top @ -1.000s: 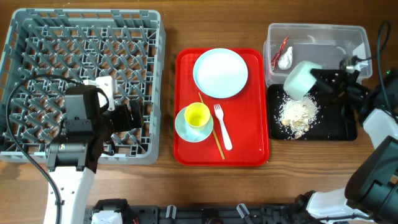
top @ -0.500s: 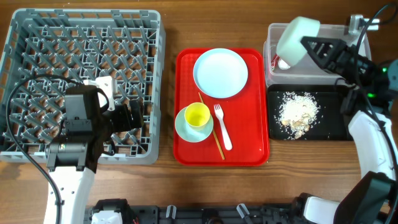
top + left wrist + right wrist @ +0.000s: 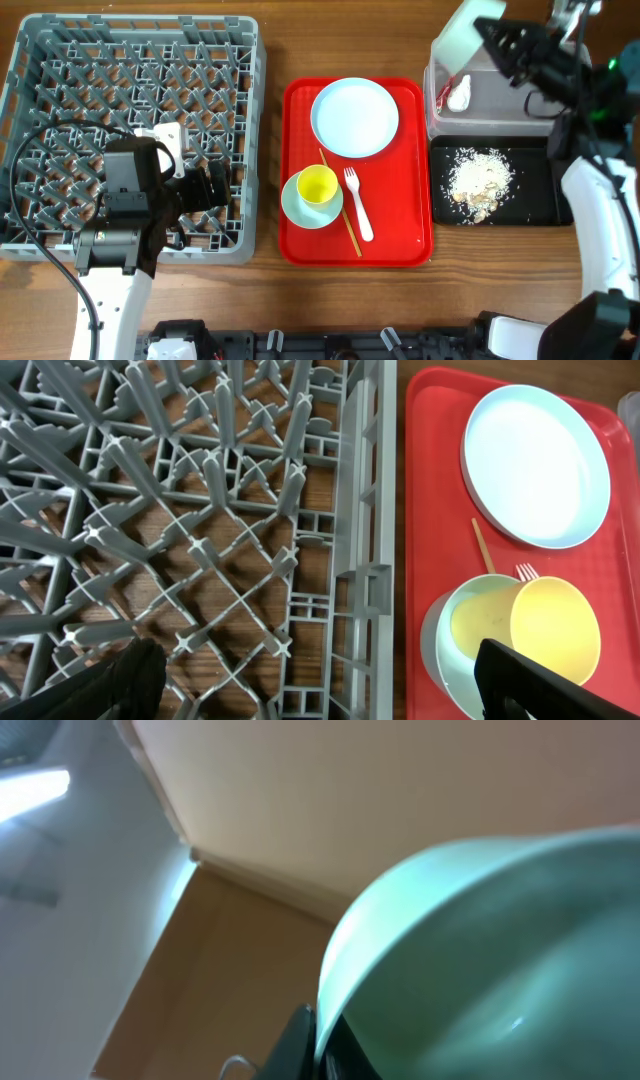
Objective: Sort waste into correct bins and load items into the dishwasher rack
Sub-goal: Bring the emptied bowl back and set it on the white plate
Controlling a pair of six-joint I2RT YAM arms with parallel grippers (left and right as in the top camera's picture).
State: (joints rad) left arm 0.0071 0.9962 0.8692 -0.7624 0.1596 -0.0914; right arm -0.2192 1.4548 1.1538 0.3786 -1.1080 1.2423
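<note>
Mint bowl (image 3: 463, 38) clamped in right pincer (image 3: 489, 36), above clear tub (image 3: 520, 98).

Overhead: the table (image 3: 270, 40) was viewed straight down. Left wrist: rack (image 3: 360, 560) edge and tray (image 3: 435, 510), shared with overhead, were seen closely from above. Right wrist: was aimed upward past a near bowl (image 3: 500, 970).

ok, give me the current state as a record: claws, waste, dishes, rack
right claw: shut on mint bowl, held over clear tub, far-left corner
left claw: open, holding nothing, over dishwasher rack
clear tub: red wrapper and white scrap inside
black tray: crumbs
red tray: plate, fork, chopsticks, yellow cup sitting in second bowl
dishwasher rack: no dishes seen; part hidden by the left arm
</note>
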